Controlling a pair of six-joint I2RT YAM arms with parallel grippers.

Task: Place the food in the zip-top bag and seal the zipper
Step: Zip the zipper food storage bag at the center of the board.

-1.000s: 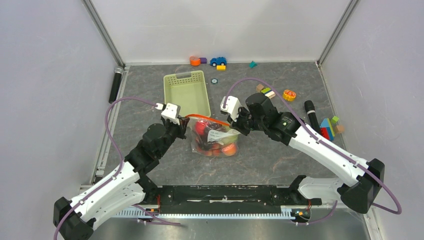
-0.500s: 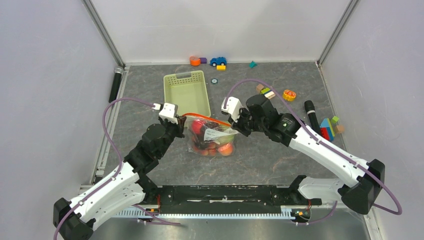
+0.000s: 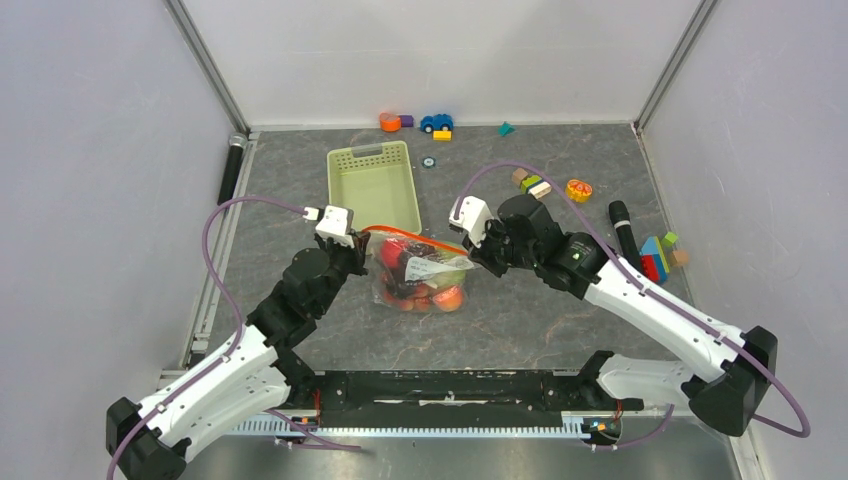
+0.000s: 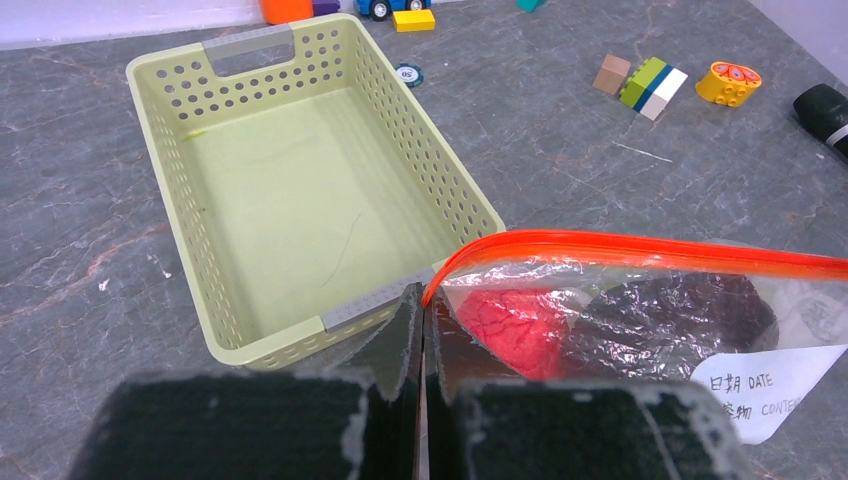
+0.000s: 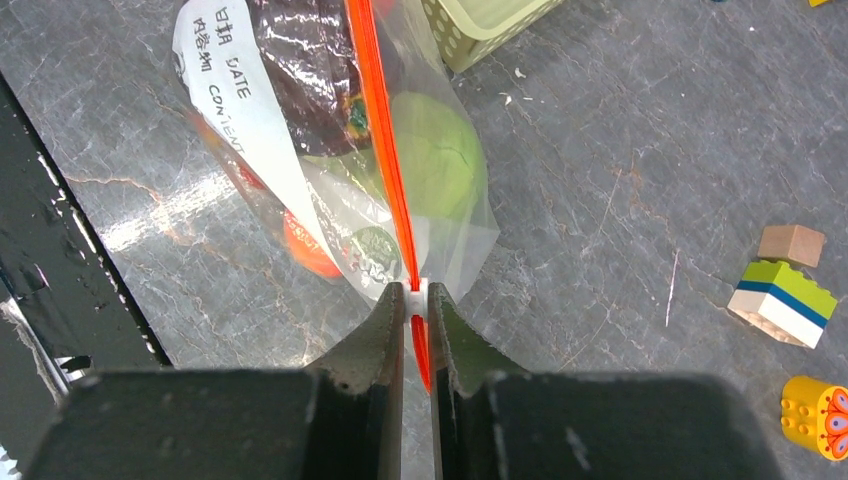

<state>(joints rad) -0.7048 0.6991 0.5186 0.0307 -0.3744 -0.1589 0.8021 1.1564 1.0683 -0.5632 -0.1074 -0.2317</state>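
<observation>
The clear zip-top bag (image 3: 425, 275) hangs between my two grippers at the table's middle, with food inside: red fruit (image 4: 515, 325), a dark purple piece (image 4: 690, 310), a green cabbage (image 5: 435, 165) and an orange-red fruit (image 3: 448, 297). Its orange-red zipper (image 3: 415, 240) stretches taut between them and looks closed along its length. My left gripper (image 4: 422, 300) is shut on the bag's left corner at the zipper's end. My right gripper (image 5: 416, 300) is shut on the white slider (image 5: 416, 292) at the zipper's right end. The white label patch (image 5: 240, 110) faces me.
The pale green basket (image 3: 375, 185) stands just behind the bag, close to my left gripper. Toy blocks (image 3: 535, 184), a yellow slice toy (image 3: 578, 190), a black cylinder (image 3: 622, 230) and more blocks (image 3: 660, 255) lie right. A toy car (image 3: 436, 122) sits at the back.
My right gripper has slid right along the zipper with the slider, drawing the strip tighter. The bag has shifted slightly left. The left gripper holds its corner.
</observation>
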